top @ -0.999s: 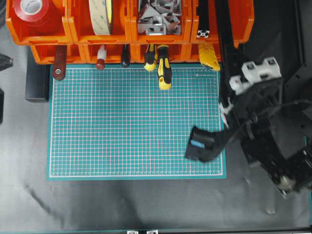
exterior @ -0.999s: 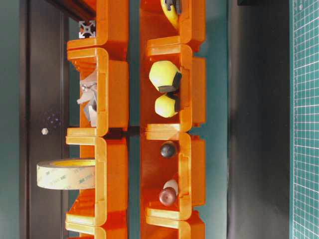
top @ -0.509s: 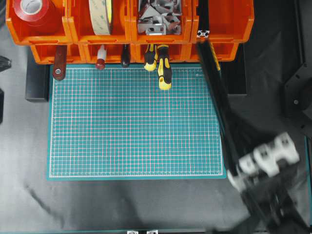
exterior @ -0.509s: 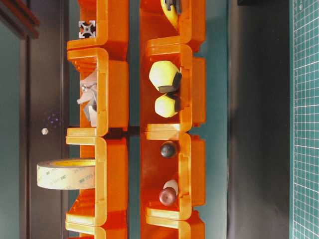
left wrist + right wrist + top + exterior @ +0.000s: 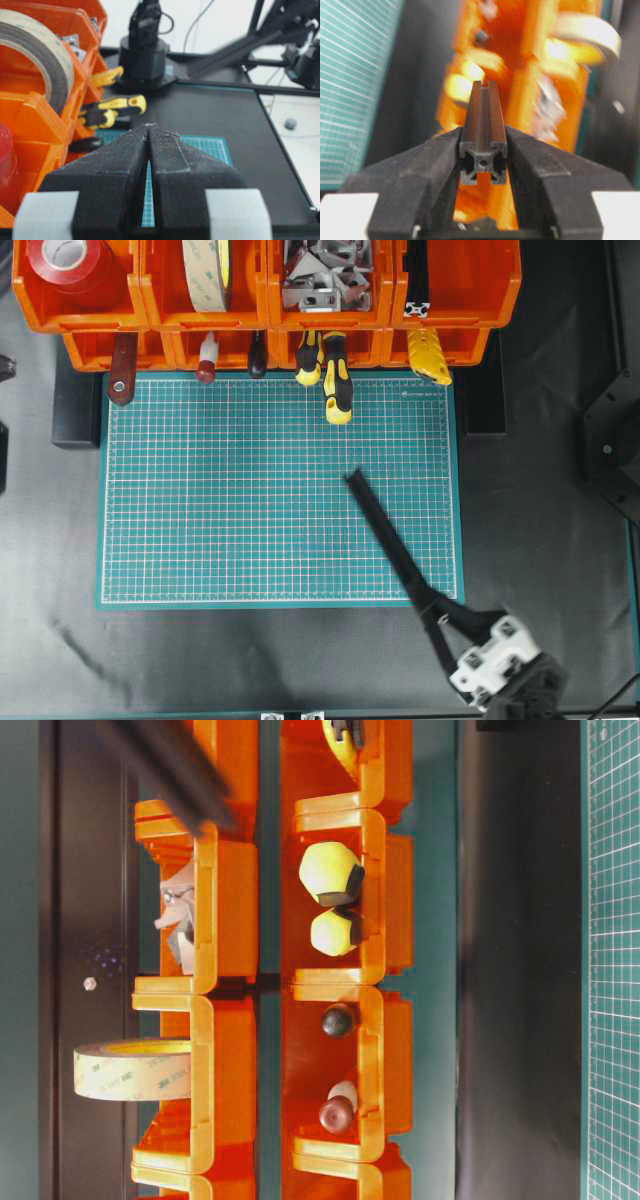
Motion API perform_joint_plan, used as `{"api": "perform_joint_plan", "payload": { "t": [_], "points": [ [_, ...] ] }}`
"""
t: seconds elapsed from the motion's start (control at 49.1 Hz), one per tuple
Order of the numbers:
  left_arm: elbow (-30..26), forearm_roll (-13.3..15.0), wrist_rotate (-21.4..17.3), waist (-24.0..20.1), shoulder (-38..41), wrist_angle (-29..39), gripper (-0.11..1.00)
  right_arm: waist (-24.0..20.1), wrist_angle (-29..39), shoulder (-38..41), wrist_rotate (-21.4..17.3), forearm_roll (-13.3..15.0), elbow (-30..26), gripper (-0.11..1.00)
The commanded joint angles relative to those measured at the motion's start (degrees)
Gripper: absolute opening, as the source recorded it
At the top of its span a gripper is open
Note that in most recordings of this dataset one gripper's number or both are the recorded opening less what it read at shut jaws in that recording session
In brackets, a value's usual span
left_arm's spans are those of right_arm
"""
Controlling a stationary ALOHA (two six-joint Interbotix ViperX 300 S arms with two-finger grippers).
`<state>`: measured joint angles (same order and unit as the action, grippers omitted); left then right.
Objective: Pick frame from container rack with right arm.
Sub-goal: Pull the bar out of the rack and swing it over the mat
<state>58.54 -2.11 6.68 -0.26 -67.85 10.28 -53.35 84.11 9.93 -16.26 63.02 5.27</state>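
The right end effector (image 5: 483, 165) is clamped on the frame (image 5: 483, 135), its two black fingers (image 5: 432, 172) pressed against the bar's slotted sides near one cut end. In the overhead view the right end effector (image 5: 440, 612) sits at the lower right, past the edge of the green mat (image 5: 230, 500). From there the frame (image 5: 385, 530) slants up and left over the mat, well clear of the container rack (image 5: 460, 300). So the pick itself looks done: the bar is out of its bin and carried. Another black bar (image 5: 417, 285) remains in the rack's upper right bin. The left end effector (image 5: 148, 131) has its fingers closed together, holding nothing. Whether the frame must be set down on the tabletop, the task does not say.
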Motion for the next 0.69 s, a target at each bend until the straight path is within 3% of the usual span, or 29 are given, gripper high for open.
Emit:
{"api": "perform_joint_plan", "payload": {
  "t": [0.0, 0.306, 0.673],
  "points": [
    [-1.9, -0.1, 0.2, -0.1, 0.2, -0.1, 0.0, 0.3, -4.7, -0.9, -0.2, -1.1, 1.6, 0.25],
    [-2.3, -0.1, 0.3, 0.0, -0.6, -0.2, 0.0, 5.0, -20.7, -1.1, -0.3, -3.1, 11.1, 0.25],
    [-2.2, -0.1, 0.3, 0.5, -0.4, 0.4, 0.0, 13.9, -35.8, 0.9, 1.7, -2.5, 14.9, 0.25]
  ]
}}
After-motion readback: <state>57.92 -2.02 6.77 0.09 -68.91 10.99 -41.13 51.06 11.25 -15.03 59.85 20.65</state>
